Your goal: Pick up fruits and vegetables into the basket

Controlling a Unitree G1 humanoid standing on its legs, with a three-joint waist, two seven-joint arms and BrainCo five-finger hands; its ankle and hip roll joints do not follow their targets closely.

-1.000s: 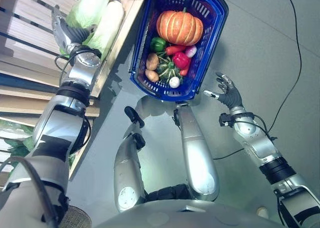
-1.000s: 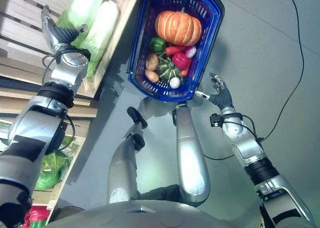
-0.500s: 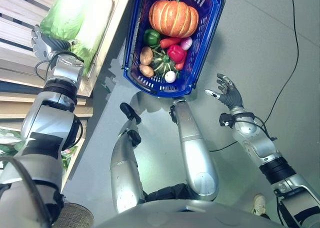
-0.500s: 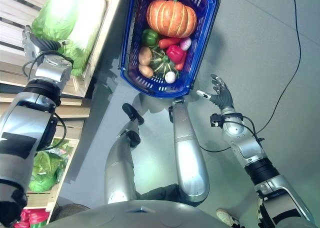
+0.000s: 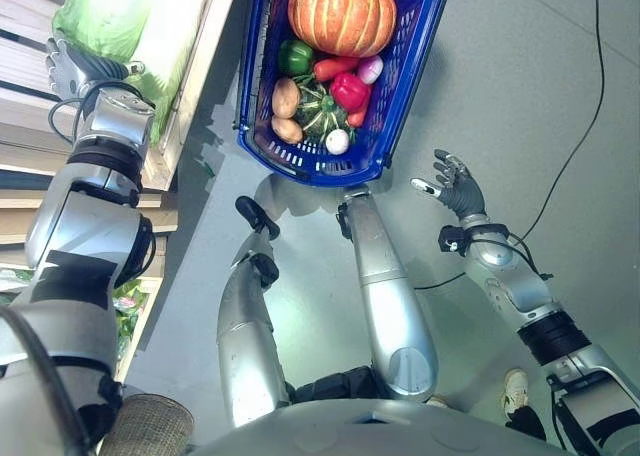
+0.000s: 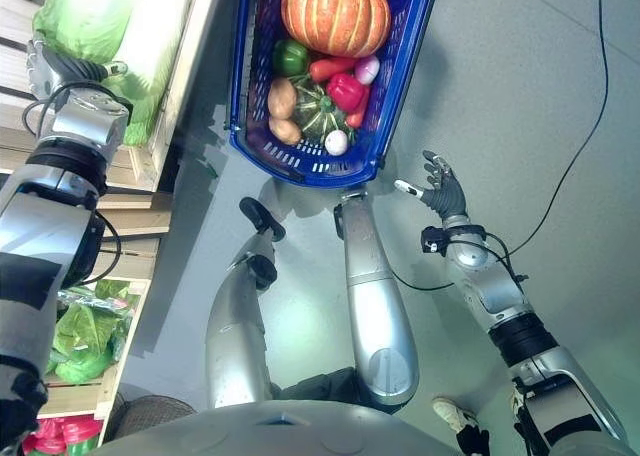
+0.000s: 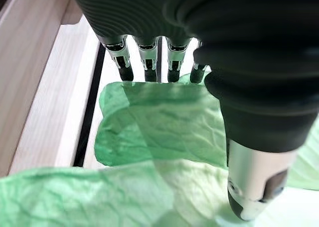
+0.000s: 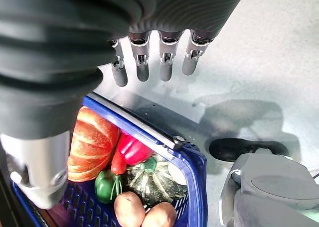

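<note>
Basket (image 5: 262, 71) of blue plastic stands on the grey floor (image 5: 520, 96), and in the left eye view I see it already holds many things: a big orange pumpkin (image 5: 342, 14) at the far end, then a green pepper (image 5: 294, 57), a red pepper (image 5: 349, 90), two potatoes (image 5: 285, 98), a dark green striped squash (image 5: 314, 115) and a small white onion (image 5: 337, 141). To the left of the basket is a wooden shelf (image 5: 190, 86) with pale green cabbages (image 5: 120, 16) on it. My left hand (image 5: 72, 68) is at the near end of these cabbages, against the leaves. My right hand (image 5: 455, 186) hangs over the floor, to the right of the basket and apart from it, with its fingers spread and holding nothing.

In the right eye view the scene is the same. On a lower level of the shelf lie more leafy greens (image 6: 85, 326), and a person's shoe (image 6: 455, 416) shows near the bottom edge.

In the left wrist view the straight fingers (image 7: 149, 62) of the left hand reach over a cabbage leaf (image 7: 164, 122), their dark tips at its edge, and the thumb (image 7: 256, 182) lies above the leaves. They are not curled around anything. Wooden boards (image 7: 45, 92) of the shelf show beside the leaf.

In the right wrist view the fingers (image 8: 142, 60) of the right hand are straight and loose above the floor. Under the hand I see the basket rim (image 8: 149, 132) with the pumpkin, peppers, squash and potatoes inside.
</note>
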